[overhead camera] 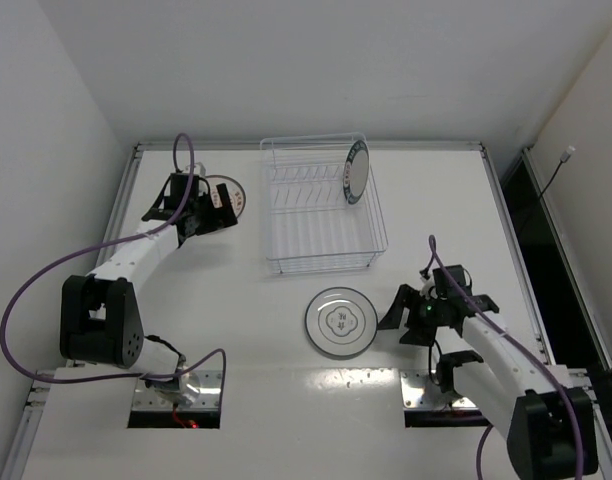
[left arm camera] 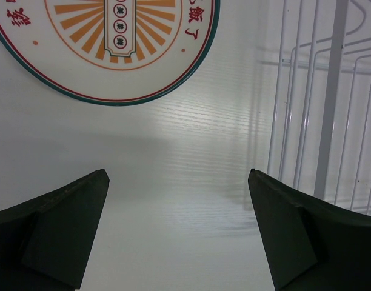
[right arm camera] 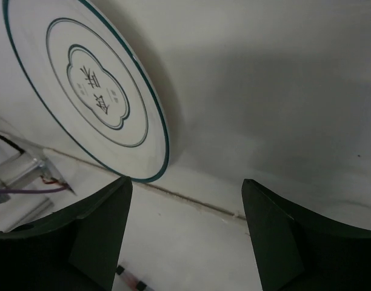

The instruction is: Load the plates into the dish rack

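The white wire dish rack [overhead camera: 321,215] stands at the back middle of the table. A plate with a dark-green rim [overhead camera: 355,172] stands upright among its tines at the right end. The orange sunburst plate [overhead camera: 233,194] [left arm camera: 113,48] lies flat left of the rack, and my left gripper [overhead camera: 216,212] [left arm camera: 178,176] is open just short of its rim. The teal-rimmed plate with a small emblem [overhead camera: 339,322] [right arm camera: 82,85] lies flat in front of the rack. My right gripper [overhead camera: 392,318] [right arm camera: 187,182] is open just to its right, with nothing between the fingers.
The rack's wire wall [left arm camera: 322,109] runs close along the right of the left gripper. Two cut-outs with wiring [overhead camera: 176,398] [overhead camera: 438,392] sit at the table's near edge. Walls close in the table on the left and at the back.
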Robot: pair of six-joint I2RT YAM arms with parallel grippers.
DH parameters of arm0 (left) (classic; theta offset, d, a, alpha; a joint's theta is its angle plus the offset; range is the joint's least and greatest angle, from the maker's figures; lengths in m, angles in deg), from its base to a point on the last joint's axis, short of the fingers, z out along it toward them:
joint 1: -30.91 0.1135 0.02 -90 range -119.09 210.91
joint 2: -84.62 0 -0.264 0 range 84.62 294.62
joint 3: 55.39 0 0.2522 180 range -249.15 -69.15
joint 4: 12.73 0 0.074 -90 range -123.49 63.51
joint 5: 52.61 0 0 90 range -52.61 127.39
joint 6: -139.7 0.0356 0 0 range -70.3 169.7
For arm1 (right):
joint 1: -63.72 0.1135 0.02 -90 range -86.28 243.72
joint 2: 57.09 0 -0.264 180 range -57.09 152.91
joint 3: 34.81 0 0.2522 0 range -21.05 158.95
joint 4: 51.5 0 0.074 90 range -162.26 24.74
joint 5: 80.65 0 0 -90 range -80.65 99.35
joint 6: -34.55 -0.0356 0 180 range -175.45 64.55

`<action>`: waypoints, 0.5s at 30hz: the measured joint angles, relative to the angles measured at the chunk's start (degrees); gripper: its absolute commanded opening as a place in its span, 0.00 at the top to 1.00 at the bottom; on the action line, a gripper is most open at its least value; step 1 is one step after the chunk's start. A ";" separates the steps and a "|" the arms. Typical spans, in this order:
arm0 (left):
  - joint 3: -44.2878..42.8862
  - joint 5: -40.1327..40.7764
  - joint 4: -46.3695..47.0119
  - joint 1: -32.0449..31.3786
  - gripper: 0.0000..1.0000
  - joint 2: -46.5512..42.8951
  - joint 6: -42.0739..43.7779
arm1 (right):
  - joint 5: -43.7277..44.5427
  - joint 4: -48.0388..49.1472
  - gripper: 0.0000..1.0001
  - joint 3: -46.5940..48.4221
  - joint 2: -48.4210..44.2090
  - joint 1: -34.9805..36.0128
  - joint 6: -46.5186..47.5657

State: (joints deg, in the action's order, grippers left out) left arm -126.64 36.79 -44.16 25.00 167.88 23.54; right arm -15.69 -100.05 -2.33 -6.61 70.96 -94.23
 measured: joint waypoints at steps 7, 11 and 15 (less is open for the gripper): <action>-0.02 0.02 0.00 0.00 0.00 0.00 0.02 | -7.39 8.04 0.35 -2.45 6.78 -2.27 -3.30; -0.02 0.02 0.00 0.00 0.00 0.00 0.02 | -8.15 12.61 0.42 -3.45 10.03 -2.19 -5.79; -0.02 -0.09 0.00 0.00 0.00 0.00 0.02 | -7.56 15.76 0.42 -4.72 10.54 -1.68 -9.38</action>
State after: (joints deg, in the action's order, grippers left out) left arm -126.67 36.70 -44.16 25.00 167.88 23.57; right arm -23.25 -84.29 -7.05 3.92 69.28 -103.61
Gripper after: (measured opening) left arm 1.000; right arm 0.578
